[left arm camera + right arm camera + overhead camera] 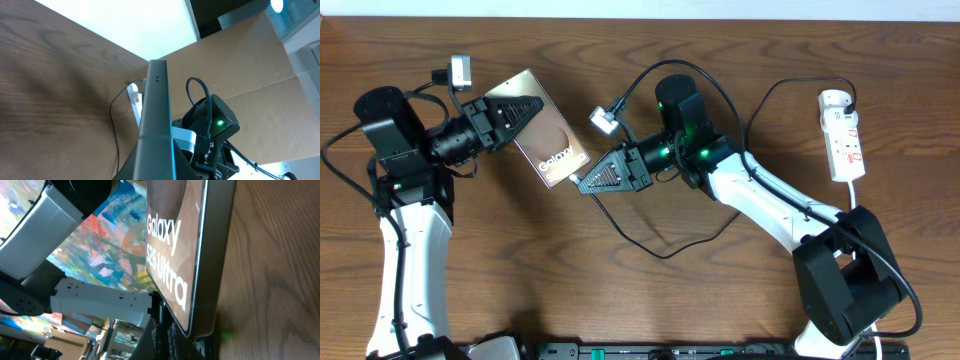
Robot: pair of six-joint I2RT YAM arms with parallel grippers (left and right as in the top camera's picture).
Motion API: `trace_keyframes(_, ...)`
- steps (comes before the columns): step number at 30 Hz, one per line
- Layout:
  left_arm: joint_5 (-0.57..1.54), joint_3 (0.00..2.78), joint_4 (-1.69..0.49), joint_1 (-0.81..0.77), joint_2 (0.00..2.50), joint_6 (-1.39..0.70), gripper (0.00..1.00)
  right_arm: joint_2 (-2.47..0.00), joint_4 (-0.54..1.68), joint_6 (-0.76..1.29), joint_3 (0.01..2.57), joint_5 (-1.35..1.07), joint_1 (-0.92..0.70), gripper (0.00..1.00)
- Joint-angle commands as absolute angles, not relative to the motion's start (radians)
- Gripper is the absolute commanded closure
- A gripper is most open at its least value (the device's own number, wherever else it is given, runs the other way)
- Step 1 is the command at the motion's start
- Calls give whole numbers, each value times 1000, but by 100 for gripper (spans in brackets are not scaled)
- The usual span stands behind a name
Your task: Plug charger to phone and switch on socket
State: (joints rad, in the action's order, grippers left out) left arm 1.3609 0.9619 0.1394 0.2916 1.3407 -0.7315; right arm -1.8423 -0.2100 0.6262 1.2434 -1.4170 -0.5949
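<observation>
The phone [548, 138], its screen bronze with white "Galaxy" lettering, is held tilted above the table by my left gripper [517, 116], which is shut on its upper end. In the left wrist view I see the phone edge-on [157, 110] between the fingers [157, 172]. My right gripper [583, 184] is shut on the charger's connector tip at the phone's lower edge. The right wrist view shows the phone's screen [175, 240] right above the fingers [167, 336]. The charger's black cable [665, 253] loops across the table to the white socket [844, 135] at the right.
The socket's white cord [851, 195] runs down behind my right arm's base. The socket also shows far off in the left wrist view [134, 99]. My left arm stands at the left edge, and the table's back edge is close behind the phone.
</observation>
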Motion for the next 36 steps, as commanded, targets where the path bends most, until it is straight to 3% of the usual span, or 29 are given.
trace_keyframes(1,1420,966,145,276,1339,-711,93,-1837,-228,635,1261,-1360,-595,99)
trace_keyframes(36,1446,966,149,363,1339,-738,93,-1837,-224,629,1261,-1383,-559,99)
